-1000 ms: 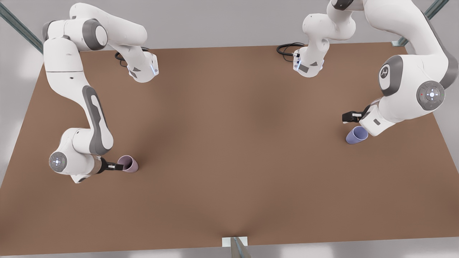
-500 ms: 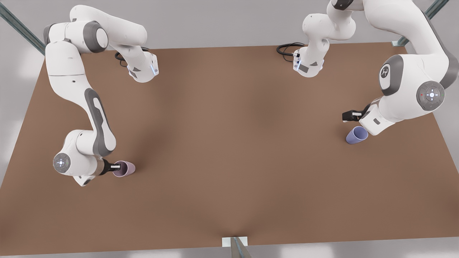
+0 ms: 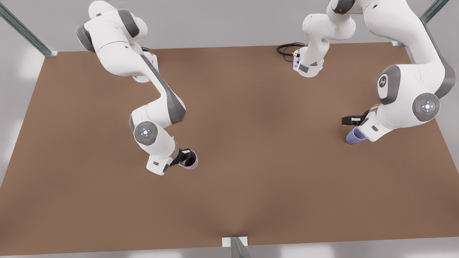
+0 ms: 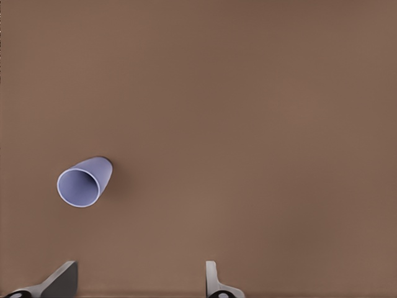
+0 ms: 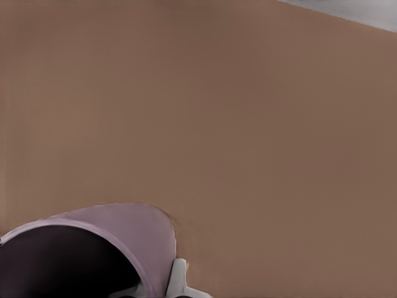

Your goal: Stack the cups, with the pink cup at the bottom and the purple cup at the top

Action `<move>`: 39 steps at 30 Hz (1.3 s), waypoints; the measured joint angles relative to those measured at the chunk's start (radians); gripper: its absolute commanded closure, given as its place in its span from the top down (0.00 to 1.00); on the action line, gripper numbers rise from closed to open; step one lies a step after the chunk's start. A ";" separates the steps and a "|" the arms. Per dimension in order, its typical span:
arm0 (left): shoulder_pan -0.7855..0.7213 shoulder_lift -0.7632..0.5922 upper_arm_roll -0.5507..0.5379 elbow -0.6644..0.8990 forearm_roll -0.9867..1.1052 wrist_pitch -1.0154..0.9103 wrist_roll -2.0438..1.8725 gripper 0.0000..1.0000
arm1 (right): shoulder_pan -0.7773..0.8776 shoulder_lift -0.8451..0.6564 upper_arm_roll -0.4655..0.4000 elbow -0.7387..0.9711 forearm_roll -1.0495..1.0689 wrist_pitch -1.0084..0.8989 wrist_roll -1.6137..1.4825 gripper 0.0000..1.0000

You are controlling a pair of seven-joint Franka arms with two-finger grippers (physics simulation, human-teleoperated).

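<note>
The pink cup is held upright, mouth up, wall pinched by the R gripper. The purple cup stands upright too. The L gripper, fingers wide apart w/ nothing in them, is seen at about 5 o'clock from it.

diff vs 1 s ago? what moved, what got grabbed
The right end effector, shut on the pink cup, carried it from the front view's left toward the table's middle. The left end effector, open, shifted slightly over the purple cup, which kept its place.

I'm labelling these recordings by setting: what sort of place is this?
Probably a simulated robot test bench: a bare brown table, two white arms mounted at its far edge, and just the pink cup and the purple cup to handle.
</note>
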 measured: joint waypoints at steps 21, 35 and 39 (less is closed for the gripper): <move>0.290 0.026 0.050 -0.539 0.014 0.627 0.138 1.00 | 0.401 0.490 -0.004 0.502 -0.034 0.081 0.758 0.21; 0.317 0.107 0.060 -0.633 0.013 0.827 0.266 1.00 | 0.441 0.532 0.024 0.501 -0.029 0.207 0.975 1.00; 0.317 0.119 0.058 -0.635 0.012 0.854 0.289 1.00 | 0.442 0.532 0.022 0.501 -0.032 0.215 1.012 1.00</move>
